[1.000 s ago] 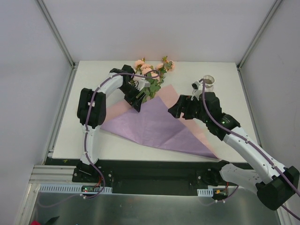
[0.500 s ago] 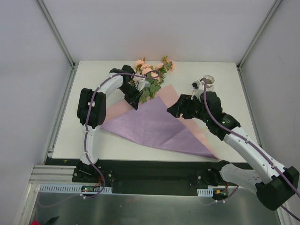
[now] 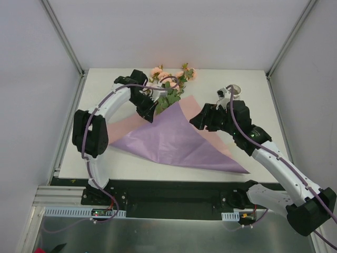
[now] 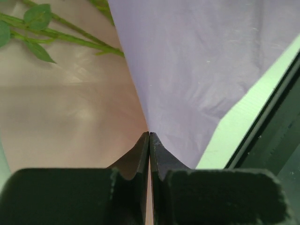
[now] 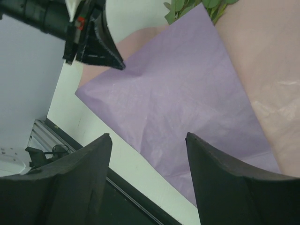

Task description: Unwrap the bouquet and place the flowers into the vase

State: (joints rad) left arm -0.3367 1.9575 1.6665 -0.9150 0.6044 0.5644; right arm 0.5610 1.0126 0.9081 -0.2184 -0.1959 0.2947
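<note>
The bouquet lies still wrapped at the back of the table: peach-pink flowers (image 3: 169,79) with green stems (image 4: 70,35) rest in the folded paper (image 3: 174,139), purple outside and pink inside (image 4: 70,108). My left gripper (image 3: 152,117) (image 4: 149,133) is shut on the paper's upper edge, where purple and pink meet, and holds that edge up. My right gripper (image 3: 196,122) (image 5: 147,136) hovers open above the purple sheet (image 5: 178,93), touching nothing. The off-white vase (image 3: 233,90) stands at the back right, partly behind the right arm.
The paper's long point (image 3: 243,171) reaches toward the table's near edge (image 5: 140,168), with the dark frame rail just beyond it. White walls and metal posts close in the table (image 3: 105,100) at the back and sides.
My left gripper has closed on the paper's edge and lifted it, and the left arm's elbow swung out to the left. The purple sheet has shifted. The right jaws narrowed a little.
</note>
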